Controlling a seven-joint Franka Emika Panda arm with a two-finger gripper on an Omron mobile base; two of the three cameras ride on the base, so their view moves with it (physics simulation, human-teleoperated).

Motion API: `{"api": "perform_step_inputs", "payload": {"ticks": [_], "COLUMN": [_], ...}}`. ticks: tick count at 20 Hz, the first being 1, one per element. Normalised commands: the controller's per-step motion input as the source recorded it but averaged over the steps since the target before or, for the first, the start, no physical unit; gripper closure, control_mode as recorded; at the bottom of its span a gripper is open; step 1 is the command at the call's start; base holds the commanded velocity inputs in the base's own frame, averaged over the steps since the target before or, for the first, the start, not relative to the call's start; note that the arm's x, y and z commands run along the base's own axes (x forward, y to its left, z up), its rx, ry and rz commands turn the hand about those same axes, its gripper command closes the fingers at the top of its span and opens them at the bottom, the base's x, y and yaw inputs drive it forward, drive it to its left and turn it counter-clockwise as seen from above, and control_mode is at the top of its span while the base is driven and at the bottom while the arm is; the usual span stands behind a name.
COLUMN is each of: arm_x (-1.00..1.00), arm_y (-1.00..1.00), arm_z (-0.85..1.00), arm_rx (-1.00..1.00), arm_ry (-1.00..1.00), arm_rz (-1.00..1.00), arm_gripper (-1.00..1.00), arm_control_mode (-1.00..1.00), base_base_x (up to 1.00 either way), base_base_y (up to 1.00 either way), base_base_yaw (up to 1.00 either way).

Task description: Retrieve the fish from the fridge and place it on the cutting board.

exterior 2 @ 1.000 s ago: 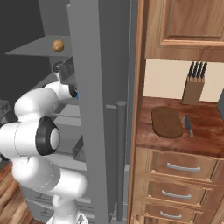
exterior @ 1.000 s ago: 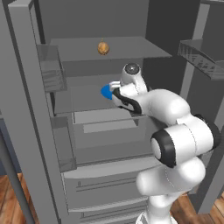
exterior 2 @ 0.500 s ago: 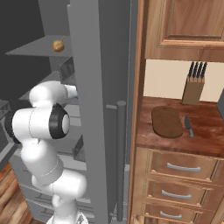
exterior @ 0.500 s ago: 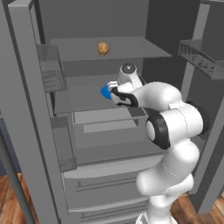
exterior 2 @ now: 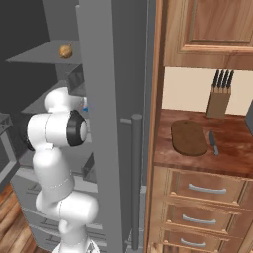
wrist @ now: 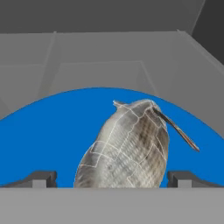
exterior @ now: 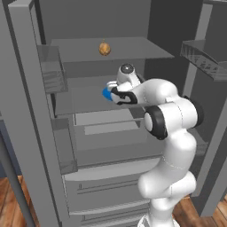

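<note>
Since half a second ago my arm's elbow has risen higher, while the claw (wrist: 112, 179) stays reached into the tall grey fridge (exterior: 26, 111) at mid frame. My hand view shows the small pale silver-grey fish (wrist: 127, 148) with brownish flecks lying on a flat bright blue round plate (wrist: 52, 140), between the two dark finger tips (wrist: 39, 178), which stand wide apart on either side of it; I cannot tell whether they touch it. Grey shelf walls close in behind and right of the plate. The right base view shows the round dark brown wooden cutting board (exterior 2: 189, 137) on the tabletop (exterior 2: 232, 158), right of centre, beside a knife (exterior 2: 213, 142). A round orange-brown onion (exterior: 104, 48) sits on the upper shelf.
</note>
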Motion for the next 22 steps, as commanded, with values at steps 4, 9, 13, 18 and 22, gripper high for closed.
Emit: {"api": "perform_step_inputs", "payload": {"ticks": [4, 9, 13, 18, 22], "arm_x": [0.08, 0.0, 0.0, 0.0, 0.0], "arm_y": [0.01, 0.02, 0.01, 0.07, 0.09], "arm_z": [-0.19, -0.26, -0.2, -0.14, 0.0], "arm_rx": [0.0, 0.0, 0.04, 0.04, 0.0], "arm_ry": [0.04, 0.03, 0.01, 0.0, -0.04], "arm_rz": [0.0, 0.0, 0.0, 0.0, 0.0], "arm_gripper": [-1.0, -1.0, 1.0, 1.0, 1.0], "arm_control_mode": [-1.0, -1.0, -1.0, -1.0, -1.0], "base_base_x": [0.0, 0.0, 0.0, 0.0, 0.0], "base_base_y": [0.0, 0.0, 0.0, 0.0, 0.0], "base_base_yaw": [0.0, 0.0, 0.0, 0.0, 0.0]}}
